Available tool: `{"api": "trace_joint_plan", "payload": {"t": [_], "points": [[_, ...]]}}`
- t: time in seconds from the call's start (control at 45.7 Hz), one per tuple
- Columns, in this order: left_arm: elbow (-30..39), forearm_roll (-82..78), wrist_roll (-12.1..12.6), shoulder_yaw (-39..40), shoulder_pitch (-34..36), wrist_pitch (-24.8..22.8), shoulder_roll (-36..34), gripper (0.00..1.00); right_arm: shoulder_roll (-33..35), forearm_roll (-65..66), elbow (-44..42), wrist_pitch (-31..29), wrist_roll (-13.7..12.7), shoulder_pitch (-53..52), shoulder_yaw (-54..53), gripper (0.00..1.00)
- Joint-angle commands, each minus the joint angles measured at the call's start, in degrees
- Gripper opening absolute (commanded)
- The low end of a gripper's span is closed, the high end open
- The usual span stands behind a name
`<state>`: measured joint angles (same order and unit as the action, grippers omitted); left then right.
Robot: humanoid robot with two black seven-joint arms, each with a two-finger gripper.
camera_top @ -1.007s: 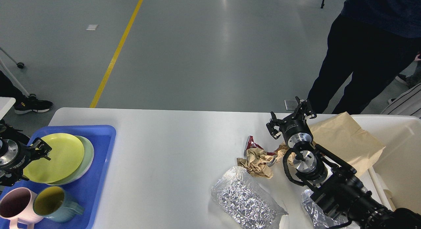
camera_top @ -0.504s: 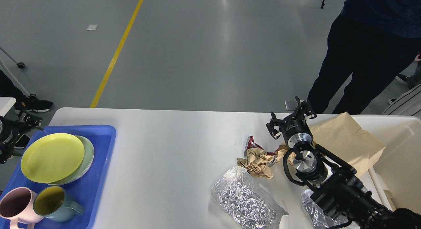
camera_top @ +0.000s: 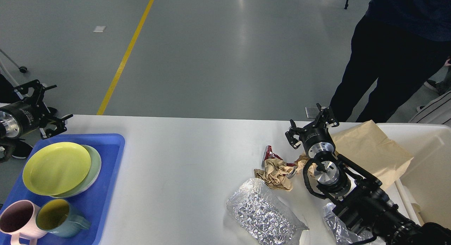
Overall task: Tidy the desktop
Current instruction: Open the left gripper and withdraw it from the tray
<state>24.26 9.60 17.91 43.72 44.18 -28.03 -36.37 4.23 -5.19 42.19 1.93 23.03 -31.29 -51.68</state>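
The white desktop (camera_top: pixel 183 150) fills the lower view. On its right lie a crumpled brown paper (camera_top: pixel 276 171), a red wrapper (camera_top: pixel 269 153), a silver foil bag (camera_top: pixel 262 211) and a second foil bag (camera_top: pixel 334 224) partly under my right arm. My right gripper (camera_top: pixel 310 124) is open and empty, above the table just behind the crumpled paper and left of a flat brown paper bag (camera_top: pixel 366 150). My left gripper (camera_top: pixel 47 104) is open and empty, raised over the table's far left corner, beyond the blue tray (camera_top: pixel 102 188).
The tray holds a yellow plate (camera_top: pixel 56 167) on a green plate (camera_top: pixel 94 167), a pink mug (camera_top: pixel 16 218) and a teal mug (camera_top: pixel 58 217). A cream bin (camera_top: pixel 430 160) stands at the right edge. A person in dark trousers (camera_top: pixel 380 62) stands behind the table's far right.
My left gripper has risen from over the yellow plate and moved away to the table's far left corner. The right arm and the litter have not moved.
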Motion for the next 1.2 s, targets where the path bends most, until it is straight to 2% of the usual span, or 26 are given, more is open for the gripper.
{"api": "trace_joint_plan", "payload": {"t": [0.0, 0.066, 0.131, 0.197, 0.285, 0.328, 0.372, 0.657, 0.81, 1.182], "points": [[-1.3, 2.2, -0.2, 15.9, -3.8, 0.0, 5.1, 0.96, 0.1, 0.0, 0.0, 0.0, 0.0, 0.0, 0.0, 1.00], [-1.4, 2.3, -1.6, 19.9, -3.9, 0.0, 7.1, 0.96, 0.0, 0.0, 0.0, 0.0, 0.0, 0.0, 0.0, 1.00], [-1.4, 2.3, -6.1, 21.7, -4.0, 0.1, 8.8, 0.96, 0.0, 0.0, 0.0, 0.0, 0.0, 0.0, 0.0, 1.00], [-1.5, 1.8, -14.0, 21.5, -4.1, 0.5, 9.6, 0.96, 0.0, 0.0, 0.0, 0.0, 0.0, 0.0, 0.0, 1.00], [-1.5, 1.5, -26.6, 21.4, -4.1, 2.2, 9.7, 0.96, 0.0, 0.0, 0.0, 0.0, 0.0, 0.0, 0.0, 1.00], [-1.5, 1.5, -31.2, 21.4, -4.1, 3.0, 9.6, 0.96, 0.0, 0.0, 0.0, 0.0, 0.0, 0.0, 0.0, 1.00], [-1.5, 1.5, -33.6, 21.3, -4.1, 3.2, 9.6, 0.96, 0.0, 0.0, 0.0, 0.0, 0.0, 0.0, 0.0, 1.00], [-1.5, 1.5, -33.6, 15.8, -4.0, 3.4, 10.1, 0.96, 0.0, 0.0, 0.0, 0.0, 0.0, 0.0, 0.0, 1.00], [-1.4, 1.5, -33.6, 11.3, -3.8, 6.5, 10.1, 0.96, 0.0, 0.0, 0.0, 0.0, 0.0, 0.0, 0.0, 1.00], [-0.8, 1.4, -33.8, 10.2, -2.1, 6.3, 10.1, 0.96, 0.0, 0.0, 0.0, 0.0, 0.0, 0.0, 0.0, 1.00]]}}
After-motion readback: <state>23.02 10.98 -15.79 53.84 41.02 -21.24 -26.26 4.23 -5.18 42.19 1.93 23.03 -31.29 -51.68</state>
